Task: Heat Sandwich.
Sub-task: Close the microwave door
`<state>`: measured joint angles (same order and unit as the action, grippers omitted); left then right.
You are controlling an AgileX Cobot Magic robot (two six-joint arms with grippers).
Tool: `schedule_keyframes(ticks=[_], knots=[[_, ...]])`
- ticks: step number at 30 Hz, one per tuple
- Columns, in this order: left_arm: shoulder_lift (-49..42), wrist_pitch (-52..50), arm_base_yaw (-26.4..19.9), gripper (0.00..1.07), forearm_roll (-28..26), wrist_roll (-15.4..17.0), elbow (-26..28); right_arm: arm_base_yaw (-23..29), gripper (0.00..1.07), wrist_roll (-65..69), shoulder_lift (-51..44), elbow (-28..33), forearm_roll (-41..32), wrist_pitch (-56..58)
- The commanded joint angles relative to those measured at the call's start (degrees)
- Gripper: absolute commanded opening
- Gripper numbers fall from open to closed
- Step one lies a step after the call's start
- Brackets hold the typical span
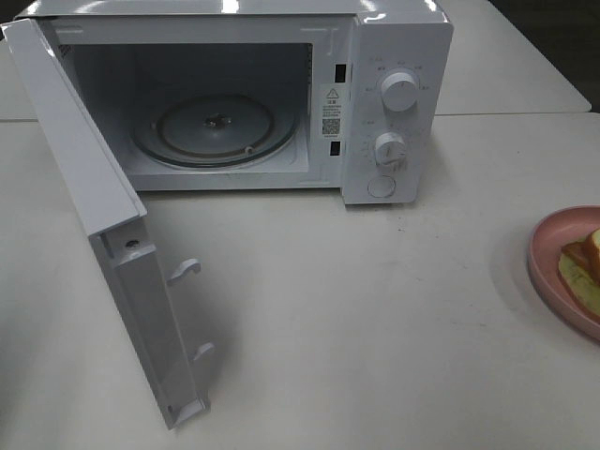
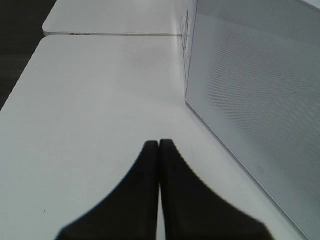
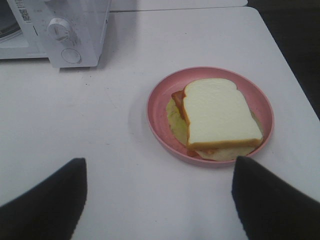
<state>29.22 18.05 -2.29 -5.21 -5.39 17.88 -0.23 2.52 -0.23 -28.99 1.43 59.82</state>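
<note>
The sandwich (image 3: pixel 220 116), pale bread with an orange-brown crust and yellowish-green filling, lies on a round pink plate (image 3: pixel 161 95). In the high view only a slice of the plate (image 1: pixel 546 267) and sandwich (image 1: pixel 583 267) shows at the right edge. My right gripper (image 3: pixel 159 195) is open, its two dark fingers spread wide and short of the plate, touching nothing. My left gripper (image 2: pixel 159 146) is shut with nothing in it, over bare table beside the microwave's open door (image 2: pixel 255 100). Neither gripper appears in the high view.
The white microwave (image 1: pixel 394 56) stands at the back of the table, its door (image 1: pixel 94 216) swung wide open to the left and the glass turntable (image 1: pixel 214 127) bare inside. Two knobs (image 1: pixel 399 92) and a button sit on its right panel. White tabletop (image 1: pixel 375 309) surrounds it.
</note>
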Motion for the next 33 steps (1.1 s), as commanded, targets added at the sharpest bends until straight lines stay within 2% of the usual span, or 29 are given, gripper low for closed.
schedule_keyframes(ticks=[1,3,7,18,21,22,24,25,26,27,30,33], knots=[[3.21,-10.43,-0.06,0.00,-0.34,-0.11,-2.69,-0.40,0.76,-0.80,-1.55,0.11,-0.11,-0.74],[4.13,-12.38,-0.06,0.00,-0.34,-0.11,-3.27,-0.40,0.76,-0.80,-1.55,0.11,-0.11,-0.74],[11.69,-25.15,-0.06,0.00,-0.23,-0.11,-5.79,-0.40,0.76,-0.74,-1.55,0.11,-0.11,-0.74],[25.84,-45.66,-0.06,0.00,1.43,0.34,-6.25,-0.40,0.76,-0.74,-1.55,0.11,-0.11,-0.74],[30.71,-51.68,-0.06,0.00,6.07,3.67,-6.25,-0.40,0.76,-0.80,-1.55,0.11,-0.11,-0.74],[30.71,-51.68,-0.06,0.00,6.07,3.67,-6.25,-0.40,0.76,-0.80,-1.55,0.11,-0.11,-0.74],[33.00,-54.20,-0.06,0.00,9.51,6.59,-6.25,-0.40,0.76,-0.80,-1.55,0.11,-0.11,-0.74],[35.07,-56.44,-0.06,0.00,12.72,9.57,-6.25,-0.40,0.76,-0.80,-1.55,0.11,-0.11,-0.74],[36.21,-57.58,-0.06,0.00,14.38,10.60,-6.25,-0.40,0.76,-0.80,-1.55,0.11,-0.11,-0.74],[36.21,-57.58,-0.06,0.00,14.38,10.60,-6.25,-0.40,0.76,-0.80,-1.55,0.11,-0.11,-0.74],[40.68,-63.08,0.11,0.00,18.45,13.87,-6.13,-0.40,0.76,-0.74,-1.55,0.11,-0.11,-0.74],[42.69,-64.86,0.97,0.00,18.45,14.04,-6.07,-0.40,0.76,-0.74,-1.55,0.11,-0.11,-0.74]])
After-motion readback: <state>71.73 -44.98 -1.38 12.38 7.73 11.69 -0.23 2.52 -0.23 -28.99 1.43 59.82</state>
